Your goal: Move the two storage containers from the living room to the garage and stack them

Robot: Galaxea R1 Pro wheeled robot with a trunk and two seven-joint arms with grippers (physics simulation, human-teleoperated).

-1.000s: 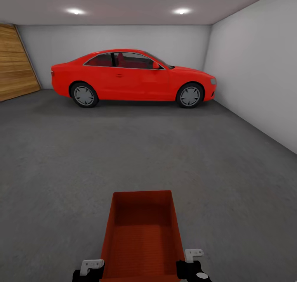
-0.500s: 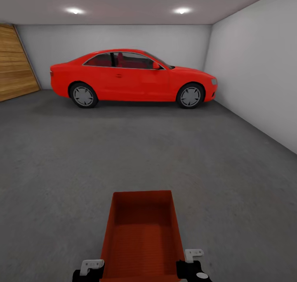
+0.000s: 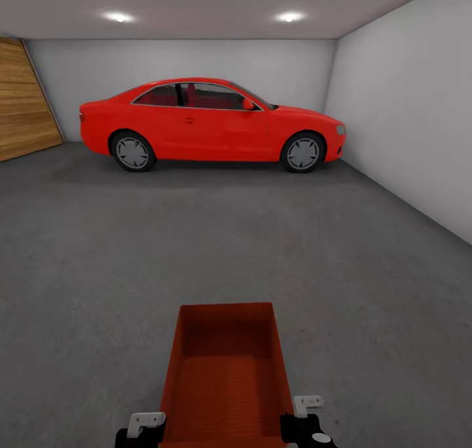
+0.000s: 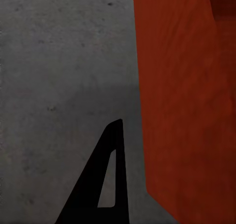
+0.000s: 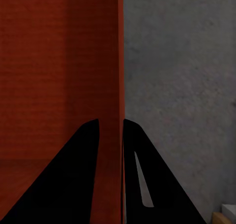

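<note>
**We carry one container in the garage**

We stand inside the garage (image 3: 393, 107), with its pale grey walls and two round lights in the ceiling. In front of us, in the head view, we hold one orange-red storage container (image 3: 226, 369) over the dark grey concrete floor (image 3: 196, 251). It is open on top, and we see its ribbed bottom.

The right gripper (image 5: 111, 130) pinches the thin right wall of the container: one finger is inside the bin and the other finger (image 5: 135, 150) is outside, with the wall between them. In the head view it shows at the container's near right corner (image 3: 307, 422).

The left gripper (image 3: 143, 427) is at the near left corner. In the left wrist view we see one dark finger (image 4: 105, 180) just beside the outer wall of the container (image 4: 182, 101), but we cannot tell if this gripper is pressed on the wall or spread.

Far ahead, a red car (image 3: 210, 123) is parked along the back wall. A wooden panel (image 3: 23, 100) is at the far left.
</note>
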